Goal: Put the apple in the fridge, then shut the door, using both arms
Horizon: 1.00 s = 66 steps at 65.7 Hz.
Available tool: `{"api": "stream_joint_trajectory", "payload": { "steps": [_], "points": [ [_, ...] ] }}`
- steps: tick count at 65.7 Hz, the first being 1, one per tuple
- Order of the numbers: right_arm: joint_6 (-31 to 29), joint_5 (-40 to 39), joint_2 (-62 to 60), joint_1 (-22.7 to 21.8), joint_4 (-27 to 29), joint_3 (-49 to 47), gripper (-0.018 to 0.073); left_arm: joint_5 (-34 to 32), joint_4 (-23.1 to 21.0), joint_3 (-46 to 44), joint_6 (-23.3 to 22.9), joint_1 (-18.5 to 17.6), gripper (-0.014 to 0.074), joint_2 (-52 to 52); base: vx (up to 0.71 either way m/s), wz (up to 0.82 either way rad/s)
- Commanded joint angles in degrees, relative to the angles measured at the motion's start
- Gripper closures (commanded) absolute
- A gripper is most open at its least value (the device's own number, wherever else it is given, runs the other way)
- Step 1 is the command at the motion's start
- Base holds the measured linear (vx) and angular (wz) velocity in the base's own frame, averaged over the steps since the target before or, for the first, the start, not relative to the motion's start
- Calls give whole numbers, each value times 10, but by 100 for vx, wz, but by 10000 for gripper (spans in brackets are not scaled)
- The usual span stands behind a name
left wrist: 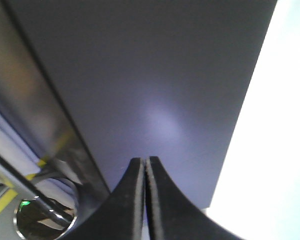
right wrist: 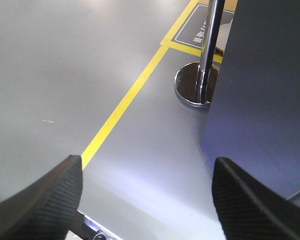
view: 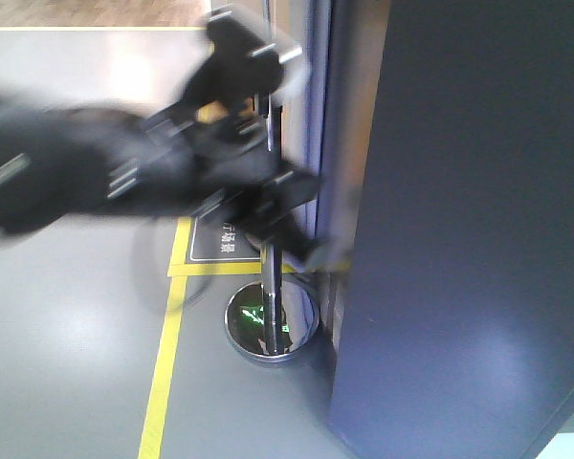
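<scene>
Both pincers held nothing: left gripper pressed shut near the door, right gripper spread wide; no apple showed, so closing seemingly remained.

The door fills the right side of the front view, standing on the floor. Just left of its edge stands a barrier post on a round base. An arm reaches in from the left, in front of the post, its end close to the door's edge. A floor line runs left of the base, with a floor sign behind it.
</scene>
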Motion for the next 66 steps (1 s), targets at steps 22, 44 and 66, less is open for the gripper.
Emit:
{"api": "stream_joint_trajectory", "payload": {
  "steps": [22,44,66],
  "points": [
    [-4,-35,8,-3,5,-12,45,-80,0,208,-26,88,602,-226,0,0],
    [-4,-42,9,-3,-5,-12,156,-64,0,261,-25,94,602,-300,0,0],
    [-1,-114,54,-3,-9,-12,571,-48,0,261,-25,94,602,-300,0,0]
  ]
}}
